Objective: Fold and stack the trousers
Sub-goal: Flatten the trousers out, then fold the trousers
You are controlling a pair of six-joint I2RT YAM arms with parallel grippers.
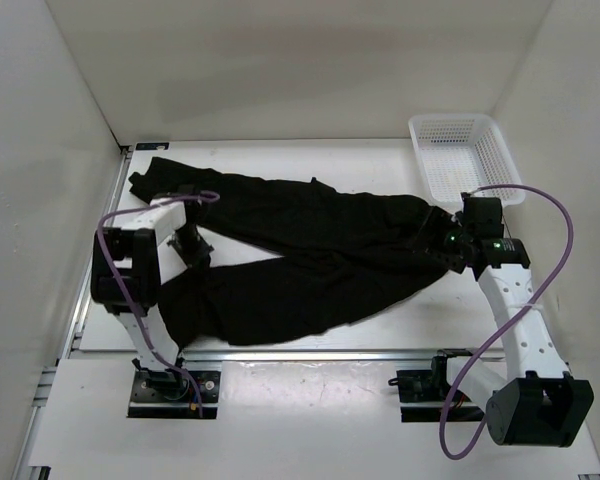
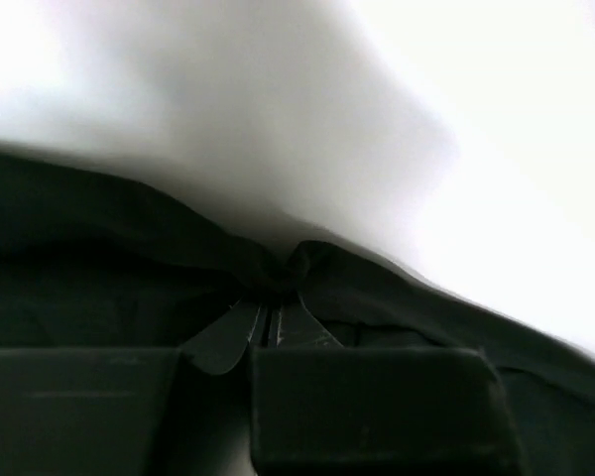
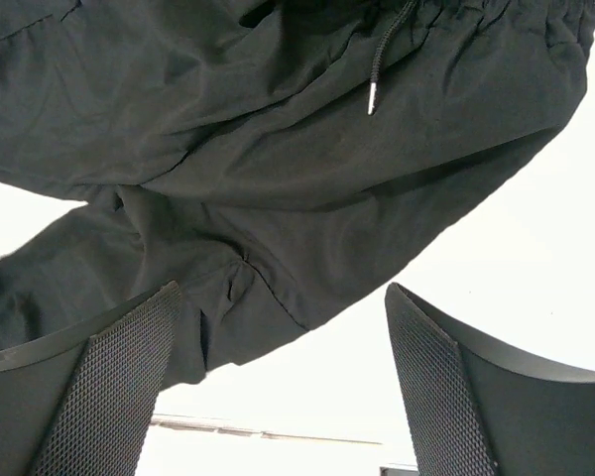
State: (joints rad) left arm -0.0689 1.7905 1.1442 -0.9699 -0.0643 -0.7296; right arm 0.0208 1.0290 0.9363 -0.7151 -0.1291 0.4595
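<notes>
The black trousers (image 1: 310, 250) lie spread across the white table, legs running to the left and waist at the right. My left gripper (image 1: 192, 250) is down on the near leg and shut on a pinch of its fabric; the left wrist view shows the fingers (image 2: 236, 332) closed together with the trousers (image 2: 99, 258) bunched at their tips. My right gripper (image 1: 442, 243) hovers open by the waist end. In the right wrist view its fingers (image 3: 109, 387) stand wide apart and empty above the trousers (image 3: 278, 159), whose drawstring (image 3: 382, 59) hangs at the top.
A white mesh basket (image 1: 452, 120) stands at the back right corner, just behind my right arm. White walls enclose the table on the left, back and right. A metal rail (image 1: 310, 352) runs along the near edge.
</notes>
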